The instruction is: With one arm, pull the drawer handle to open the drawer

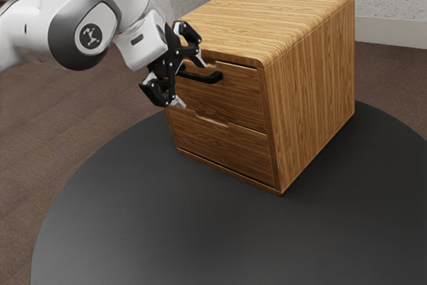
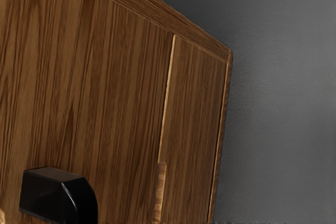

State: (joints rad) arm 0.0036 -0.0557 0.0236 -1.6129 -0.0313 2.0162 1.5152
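Exterior view: the light-brown wooden cabinet [image 1: 303, 78], a box w/ two drawers, stands on the round dark-grey table [image 1: 167, 231], at approx. 1 o'clock from the table's centre; the white robot arm [image 1: 80, 21] comes in from 10 o'clock. The black two-finger gripper [image 1: 188, 78] is in front of the upper wooden drawer front [image 1: 230, 101], at the 9 o'clock end of the black bar-shaped handle [image 1: 208, 77]. The jaws stand wide: one finger is at 12 o'clock of the handle's end, the other at 7 o'clock, w/ the end between them; if the fingers touch the handle I cannot tell. The upper drawer front seems about level w/ the lower wooden drawer front [image 1: 223, 148]; a gap is not sure to see.

Wrist view: one blunt black end of the handle [image 2: 58, 195] is close under the hand, on the upper drawer front [image 2: 89, 93]; the lower drawer front [image 2: 191, 129] is beside it, across a thin seam, then the table [image 2: 283, 103].
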